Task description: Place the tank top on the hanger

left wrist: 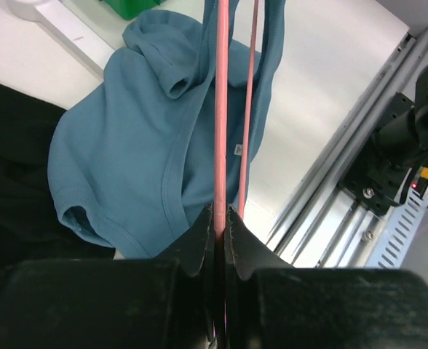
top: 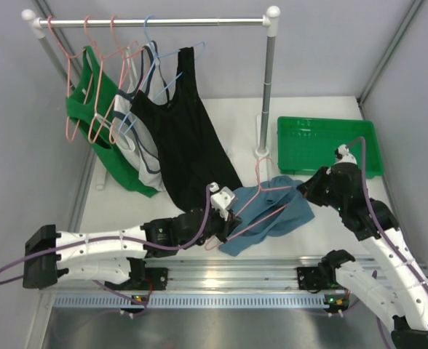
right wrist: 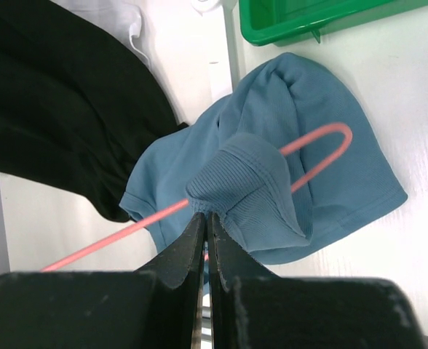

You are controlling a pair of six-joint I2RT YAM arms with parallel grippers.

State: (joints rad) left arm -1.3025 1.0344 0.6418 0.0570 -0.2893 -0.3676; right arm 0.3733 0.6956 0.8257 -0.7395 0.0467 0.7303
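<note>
Teal tank top (right wrist: 261,193) in right gripper (right wrist: 205,218)

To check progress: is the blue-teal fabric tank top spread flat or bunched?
Bunched: the tank top lies crumpled in folds, partly covering the salmon-pink wire hanger.

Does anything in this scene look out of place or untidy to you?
Yes. The blue tank top lies crumpled on the table, and the pink hanger is partly buried in its folds instead of carrying it. The left gripper has its jaws shut on the hanger wire; the right gripper pinches a bunched fold of the top.
</note>
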